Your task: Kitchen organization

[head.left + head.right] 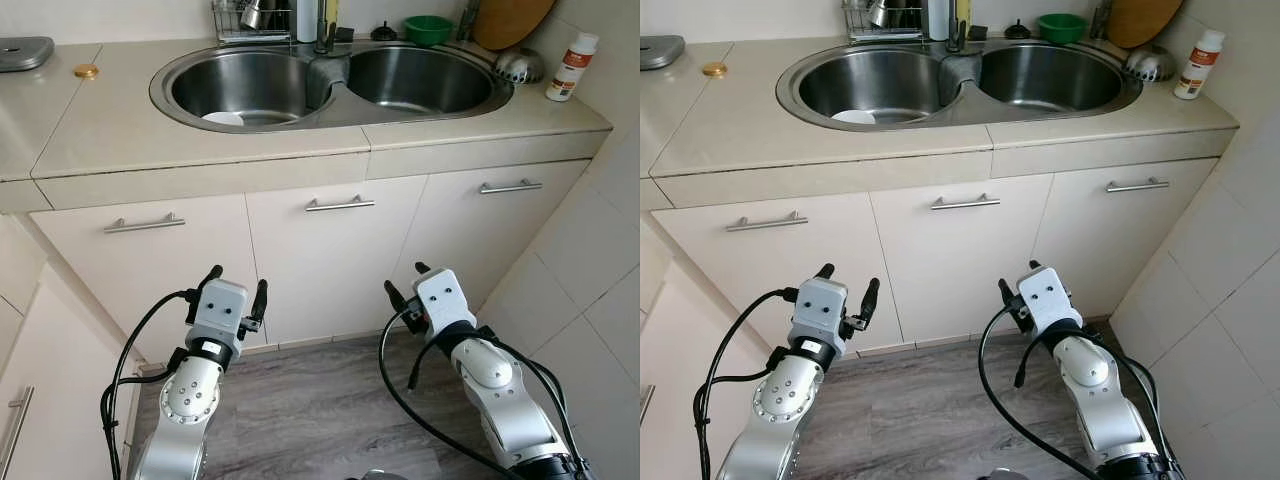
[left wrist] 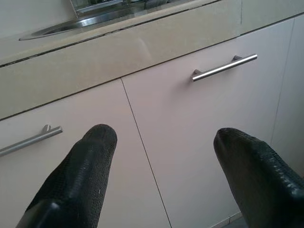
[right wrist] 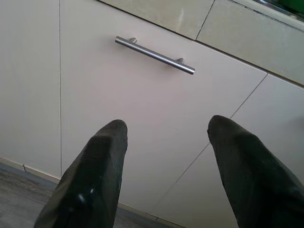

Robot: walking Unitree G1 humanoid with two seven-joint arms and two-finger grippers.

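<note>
Standing before the sink cabinet, the robot faces a beige counter (image 1: 80, 130) with a double steel sink (image 1: 330, 85) sunk into it. Below run three pale cabinet doors, each with a horizontal steel bar handle: left handle (image 1: 144, 223), middle handle (image 1: 339, 204), right handle (image 1: 510, 186). The floor is grey wood plank.

The things to organise sit up top. A white plate (image 1: 223, 118) lies in the left basin; it is likely stiff, breakable and slick if wet, so it would best be taken by its rim. A dish rack (image 1: 250, 18) stands behind the sink, with a green bowl (image 1: 428, 28) and a wooden board (image 1: 510, 20) further right. A steel strainer (image 1: 520, 65) and a white bottle (image 1: 572, 67) rest at the counter's right end; the bottle looks light and rigid, easiest gripped around its body. A small brass-coloured lid (image 1: 86, 71) lies at the left, thin and flat, awkward to pinch.

The left gripper (image 1: 236, 288) hangs low in front of the doors, fingers spread wide, holding nothing and touching nothing. The right gripper (image 1: 405, 283) is likewise wide open and empty, pointing toward a door handle (image 3: 154, 55).
</note>
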